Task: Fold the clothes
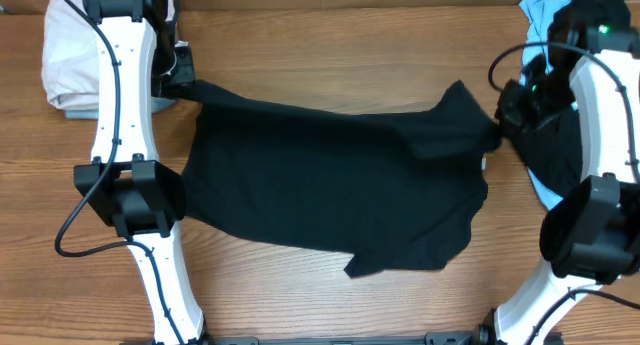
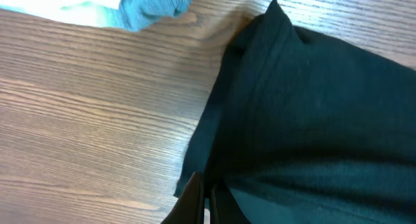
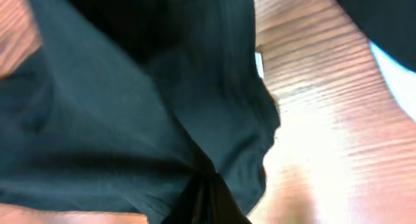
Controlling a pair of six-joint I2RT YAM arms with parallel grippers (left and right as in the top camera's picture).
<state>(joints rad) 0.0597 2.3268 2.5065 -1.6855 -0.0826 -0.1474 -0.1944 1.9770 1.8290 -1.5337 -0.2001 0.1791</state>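
A large plain black garment (image 1: pixel 330 180) lies spread across the middle of the wooden table. My left gripper (image 1: pixel 185 82) is shut on its far left corner, pulled into a taut strip; the left wrist view shows the fingers (image 2: pixel 207 201) pinching the black fabric (image 2: pixel 305 113). My right gripper (image 1: pixel 500 125) is shut on the garment's far right corner; the right wrist view shows the fingers (image 3: pixel 207 201) closed on bunched black cloth (image 3: pixel 149 100). A small white tag (image 3: pixel 259 63) shows at the fabric's edge.
A pile of white and light grey cloth (image 1: pixel 70 60) sits at the far left corner. A light blue garment (image 1: pixel 545 15) and more dark cloth (image 1: pixel 560 155) lie under the right arm. A light blue cloth (image 2: pixel 153 6) shows in the left wrist view.
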